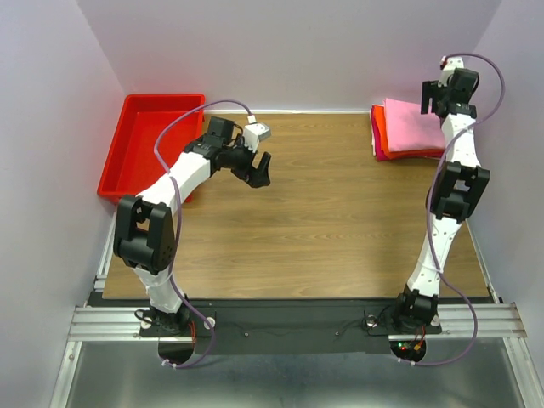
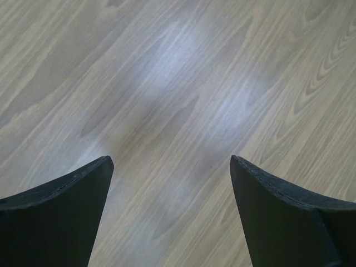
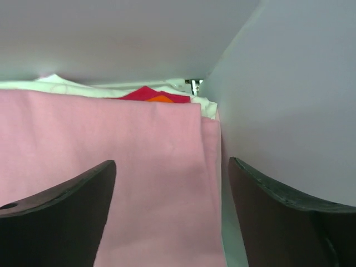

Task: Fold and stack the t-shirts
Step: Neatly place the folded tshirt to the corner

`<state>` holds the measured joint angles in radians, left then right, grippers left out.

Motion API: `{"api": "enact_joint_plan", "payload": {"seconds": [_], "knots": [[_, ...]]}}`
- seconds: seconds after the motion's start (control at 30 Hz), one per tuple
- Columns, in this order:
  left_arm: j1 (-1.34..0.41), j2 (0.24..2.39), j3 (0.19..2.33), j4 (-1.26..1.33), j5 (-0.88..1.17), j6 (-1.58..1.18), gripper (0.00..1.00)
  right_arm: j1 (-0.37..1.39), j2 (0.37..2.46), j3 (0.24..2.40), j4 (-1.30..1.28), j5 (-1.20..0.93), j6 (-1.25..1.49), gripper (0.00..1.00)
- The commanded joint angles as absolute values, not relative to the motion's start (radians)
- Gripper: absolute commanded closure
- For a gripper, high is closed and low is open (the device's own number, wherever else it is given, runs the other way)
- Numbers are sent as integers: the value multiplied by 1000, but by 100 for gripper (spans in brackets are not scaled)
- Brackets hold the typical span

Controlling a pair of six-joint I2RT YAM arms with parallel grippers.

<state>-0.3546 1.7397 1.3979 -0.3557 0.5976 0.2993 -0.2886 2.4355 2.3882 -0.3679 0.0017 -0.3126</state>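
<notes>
Black fingers of the right gripper (image 3: 172, 214) spread wide, nothing between them. Directly beneath and ahead: light pink t-shirt (image 3: 111, 178), folded flat, topmost of the pile. Past its far edge, slivers of bright orange t-shirt (image 3: 161, 99) and darker pink-red t-shirt (image 3: 142, 93) peeking out below, a strip of white showing behind them. Beside the right finger, the grey wall, very close.

From the overhead view: right gripper (image 1: 449, 85) hanging above the right edge of the stack (image 1: 408, 129) in the far right corner of the wooden table (image 1: 323, 221), all three layers visible at the stack's left edge, edges roughly aligned.

Left gripper (image 2: 172, 211) likewise spread wide, holding nothing, only bare wood grain beneath and between its fingers. Overhead: left gripper (image 1: 255, 166) hovering over the table well apart from the shirts, red tray (image 1: 149, 140) just to its left and behind.

Judged step: release of the last shirt onto the pile, task apparently at or very near completion. No unfolded shirt visible anywhere.

Next move probably calling for: a straight lift of the right gripper clear of the cloth without snagging the top fold, care for the nearby wall, then both arms drawn back toward their bases.
</notes>
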Motion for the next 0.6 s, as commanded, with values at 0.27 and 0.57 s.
{"api": "enact_joint_plan", "payload": {"seconds": [0.27,0.57], "knots": [[-316,1511,1364,-206,529,262,1,-293,1956,2079,-379,-385,-118,0],[-314,1444,1388,-245,417,239,1,-293,1764,1797,-498,-449,-44,0]]}}
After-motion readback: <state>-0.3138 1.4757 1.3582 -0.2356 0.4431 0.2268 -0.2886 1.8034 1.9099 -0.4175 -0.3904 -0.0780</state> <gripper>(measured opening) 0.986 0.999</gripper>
